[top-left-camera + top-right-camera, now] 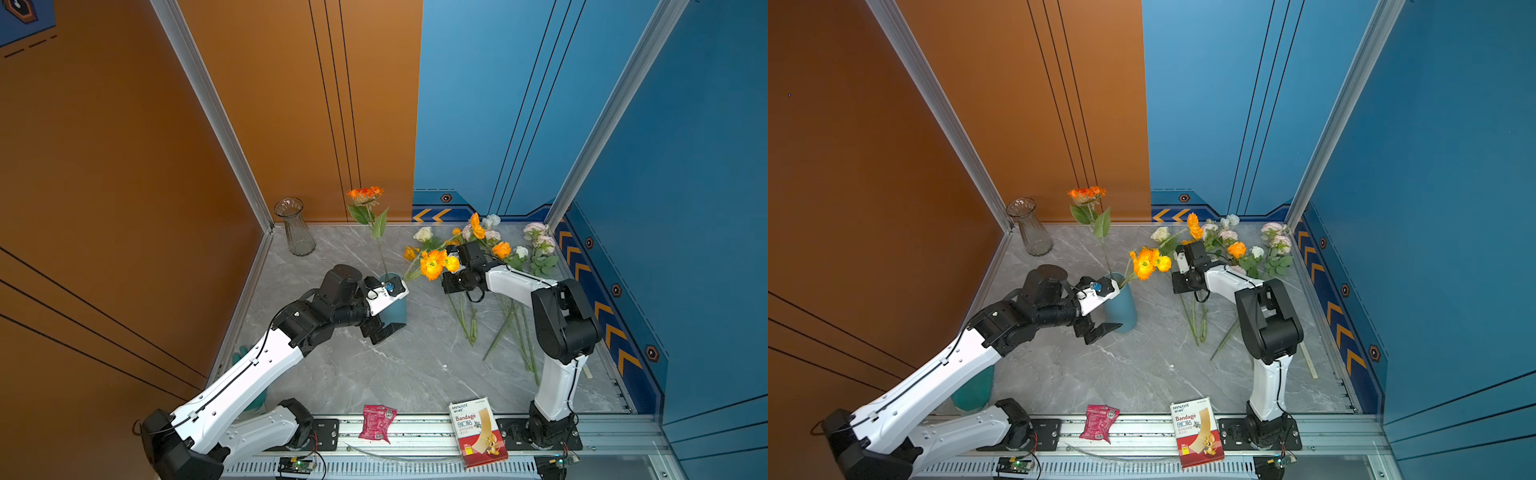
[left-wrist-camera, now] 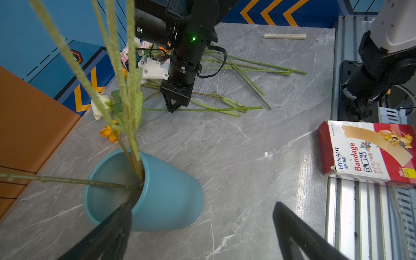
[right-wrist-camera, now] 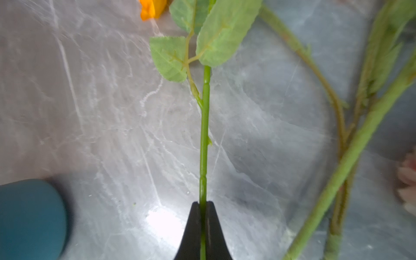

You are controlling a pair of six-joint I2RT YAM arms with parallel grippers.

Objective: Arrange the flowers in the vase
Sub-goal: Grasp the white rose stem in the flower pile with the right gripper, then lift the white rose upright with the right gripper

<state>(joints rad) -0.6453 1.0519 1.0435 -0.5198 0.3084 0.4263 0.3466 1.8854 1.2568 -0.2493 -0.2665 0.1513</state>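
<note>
In a top view, the blue vase [image 1: 395, 311] is being shown ungripped beside the spread left jaws. In the right wrist view, a leafy stem [image 3: 203, 135] is being pinched by the right jaws (thinly); neighbouring flowers [image 3: 351, 157] risk being dragged along.
</note>
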